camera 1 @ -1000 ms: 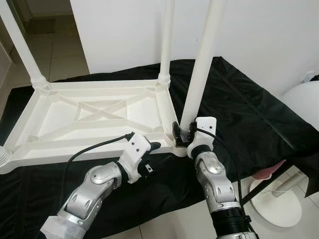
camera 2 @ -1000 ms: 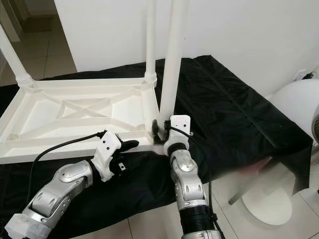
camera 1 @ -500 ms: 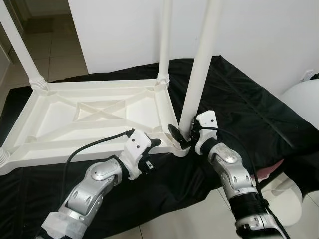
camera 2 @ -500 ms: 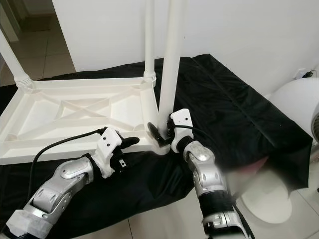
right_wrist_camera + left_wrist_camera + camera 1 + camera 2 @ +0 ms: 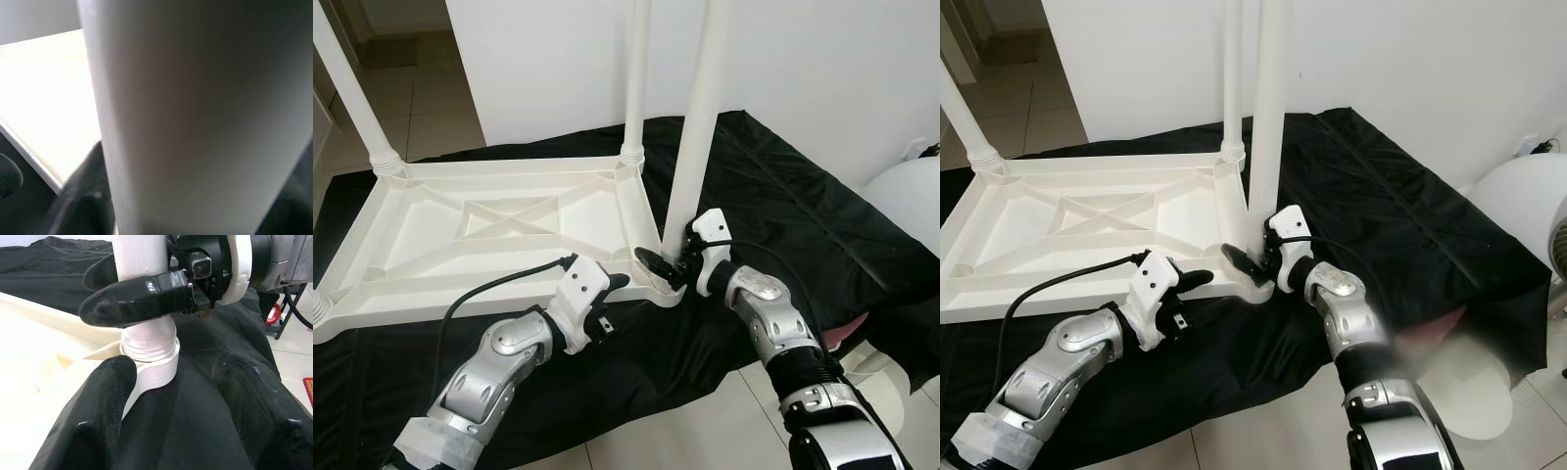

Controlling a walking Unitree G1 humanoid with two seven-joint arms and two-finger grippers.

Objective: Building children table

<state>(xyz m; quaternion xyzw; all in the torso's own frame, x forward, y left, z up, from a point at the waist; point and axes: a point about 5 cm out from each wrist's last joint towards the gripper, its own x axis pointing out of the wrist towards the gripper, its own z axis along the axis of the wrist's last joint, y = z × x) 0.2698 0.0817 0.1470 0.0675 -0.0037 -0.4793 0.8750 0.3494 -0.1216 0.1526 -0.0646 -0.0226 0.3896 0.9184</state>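
Note:
The white plastic table lies upside down on a black cloth. Two legs stand screwed in at its far corners. At the near right corner socket a third leg stands almost upright. My right gripper is shut on this leg just above the socket; one finger crosses the leg's front. My left gripper is open, its fingers spread wide by the table's near rim, just short of the socket. The leg looms close in the right wrist view.
A white wall rises behind the cloth, with tiled floor at the far left and in front. A round white object and a white disc base stand to the right. The stub of another leg shows at the table's near left corner.
My right forearm has swung out to the right, turning the wrist around the leg while keeping hold. The leg now stands more upright. The left gripper has barely moved.

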